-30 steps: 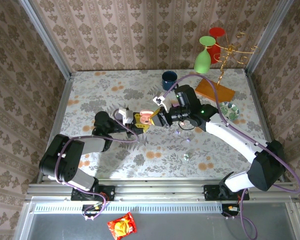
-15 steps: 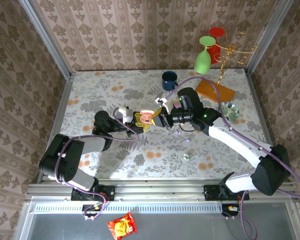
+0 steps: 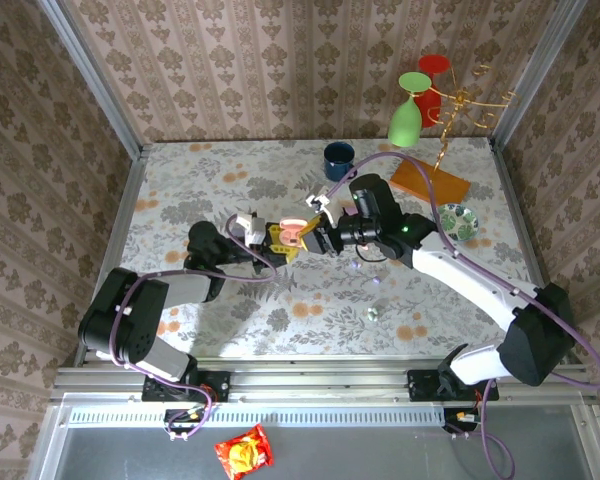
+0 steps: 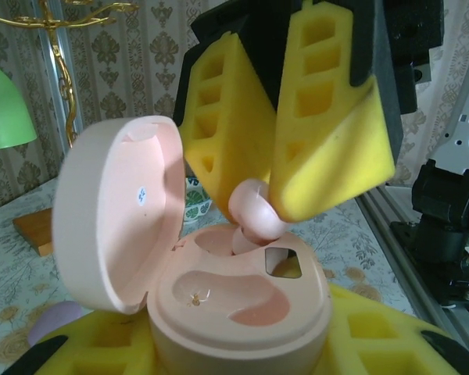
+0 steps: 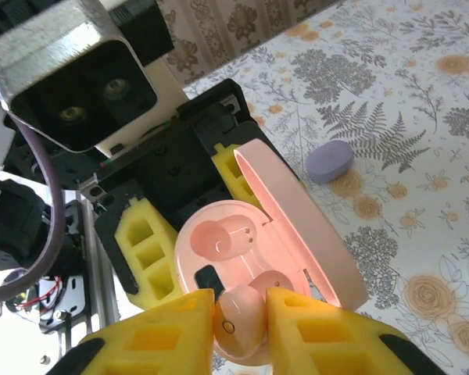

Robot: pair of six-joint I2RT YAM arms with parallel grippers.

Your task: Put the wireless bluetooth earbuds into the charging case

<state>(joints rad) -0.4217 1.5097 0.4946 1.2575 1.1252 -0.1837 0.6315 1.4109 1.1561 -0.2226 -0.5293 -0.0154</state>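
Observation:
A pink charging case (image 4: 242, 301) stands upright with its lid (image 4: 113, 211) swung open to the left, and my left gripper (image 4: 242, 348) is shut on its base. In the top external view the case (image 3: 292, 233) sits mid-table between both grippers. My right gripper (image 5: 240, 320) is around a pink earbud (image 5: 236, 322), holding it at the rim of the case (image 5: 219, 234) over the back socket. In the left wrist view the earbud (image 4: 254, 209) hangs between the right gripper's yellow pads (image 4: 328, 133), its stem dipping into that socket. The front socket is empty.
A purple egg-shaped pebble (image 5: 329, 161) lies on the floral tablecloth beside the case. A dark blue mug (image 3: 339, 157) stands at the back. A gold rack on a wooden base (image 3: 429, 182) holds a green glass (image 3: 405, 118) and a red one (image 3: 433, 68). A small patterned dish (image 3: 457, 220) sits right.
The right gripper has opened slightly. The left arm and the case have stayed put.

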